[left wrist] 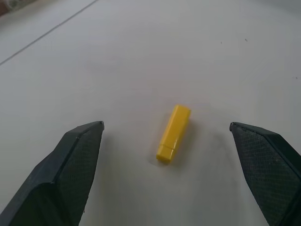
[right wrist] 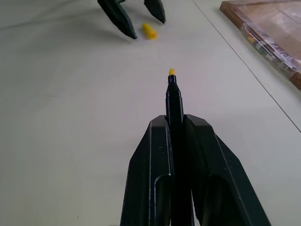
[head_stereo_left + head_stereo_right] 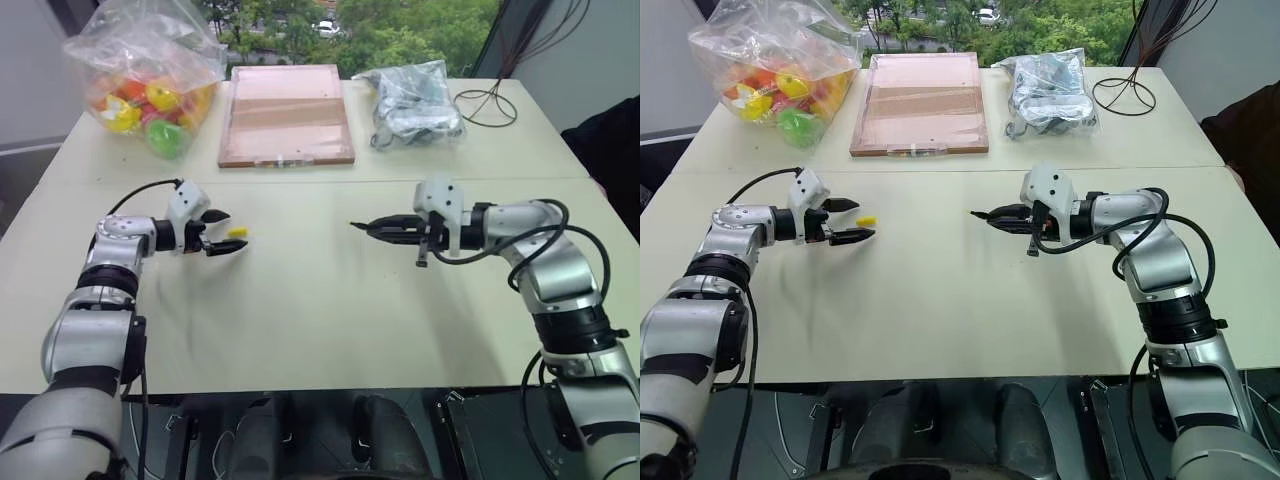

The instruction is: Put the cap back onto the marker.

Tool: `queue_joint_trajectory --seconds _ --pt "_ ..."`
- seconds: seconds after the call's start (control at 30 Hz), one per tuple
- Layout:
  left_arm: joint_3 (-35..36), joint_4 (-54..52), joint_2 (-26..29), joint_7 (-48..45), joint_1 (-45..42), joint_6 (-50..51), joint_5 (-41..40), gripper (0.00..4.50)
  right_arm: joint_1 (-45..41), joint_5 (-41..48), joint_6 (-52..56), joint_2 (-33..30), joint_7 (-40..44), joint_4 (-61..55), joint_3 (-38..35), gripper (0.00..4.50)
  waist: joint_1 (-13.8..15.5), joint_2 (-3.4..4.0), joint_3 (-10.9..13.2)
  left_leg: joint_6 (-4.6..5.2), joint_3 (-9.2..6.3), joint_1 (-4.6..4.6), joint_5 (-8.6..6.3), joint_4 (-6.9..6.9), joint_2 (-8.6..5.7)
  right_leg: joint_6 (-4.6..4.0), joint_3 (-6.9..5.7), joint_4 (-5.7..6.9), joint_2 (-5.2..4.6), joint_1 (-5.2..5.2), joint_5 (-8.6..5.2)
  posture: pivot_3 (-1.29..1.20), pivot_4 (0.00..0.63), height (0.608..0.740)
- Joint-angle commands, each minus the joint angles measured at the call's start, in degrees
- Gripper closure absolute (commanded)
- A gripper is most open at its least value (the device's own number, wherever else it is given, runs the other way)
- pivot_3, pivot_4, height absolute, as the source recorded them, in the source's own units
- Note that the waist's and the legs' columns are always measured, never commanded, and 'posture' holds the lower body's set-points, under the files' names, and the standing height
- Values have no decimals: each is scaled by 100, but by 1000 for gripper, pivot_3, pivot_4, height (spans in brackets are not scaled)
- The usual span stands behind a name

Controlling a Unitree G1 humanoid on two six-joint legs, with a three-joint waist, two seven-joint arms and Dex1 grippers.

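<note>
Cap (image 1: 173,132) lies loose on the desk (image 3: 320,320) between the left tool's (image 3: 228,232) wide-open fingers; light, stiff, probably slippery, best pinched across its sides. Right tool (image 2: 175,123) clamps the marker (image 2: 173,101).

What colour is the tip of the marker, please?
Yellow: the marker itself is black, with a small yellow tip. The right wrist view shows it best.

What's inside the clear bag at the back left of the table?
The bag holds round toy balls in yellow, orange, red and green. Crinkled plastic and the heap itself hide the lower ones, so their number cannot be told.
</note>
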Motion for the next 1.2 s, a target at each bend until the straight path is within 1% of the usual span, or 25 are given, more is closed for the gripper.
queue_joint_trajectory --seconds 0.03,0.3,0.33,0.4,0.53,0.93,1.0,1.07,1.1,1.2 --pt "33 8 131 -111 -167 -90 100 0 32 165 6 -104 -120 -345 -193 4413 0 0 0 4 0 0 -2 0 0 0 0 0 0 0 0 0 150 740" --pt "98 8 101 -117 -138 -92 119 0 11 208 -65 -96 -249 -268 -149 4413 0 0 0 7 -1 0 -4 0 0 0 0 0 0 0 0 0 150 740" --pt "101 4 95 -142 -132 -90 118 255 4 211 -70 -95 -253 -262 -143 4469 1 0 0 7 -1 0 -4 0 0 0 0 0 0 0 0 0 150 740" --pt "103 -7 88 -200 -114 -66 111 909 -26 209 -87 -91 -260 -228 -138 4500 2 0 0 7 -1 0 -4 0 0 0 0 0 0 0 0 0 150 740" --pt "90 -31 92 -232 -81 -63 127 2923 -47 211 -106 -109 -256 -189 -149 4500 3 0 0 8 -1 0 -4 0 0 0 0 0 0 0 0 0 150 740" --pt "90 -52 58 -312 -25 -26 122 2923 -67 206 -161 -131 -303 -85 -171 4500 2 0 0 7 -1 0 -4 1 0 0 0 1 0 0 0 0 150 740" --pt "96 -58 47 -332 -22 -24 111 3474 -63 208 -167 -136 -315 -74 -179 4500 3 0 0 8 -1 0 -4 0 0 0 0 0 0 0 0 0 150 740" --pt "100 -62 40 -343 -24 -21 105 4237 -62 212 -170 -141 -324 -58 -187 4500 3 0 0 8 -1 0 -4 1 0 0 0 0 0 1 0 0 150 740" --pt "101 -64 39 -349 -25 -21 105 4489 -64 213 -172 -143 -325 -50 -187 4500 3 0 0 8 -1 0 -4 1 0 0 0 0 0 1 0 0 150 740" --pt "98 -90 41 -330 -19 -61 118 4489 -45 221 -183 -159 -322 -50 -197 4500 3 0 0 7 -1 0 -4 1 0 0 0 1 0 1 0 0 150 740"
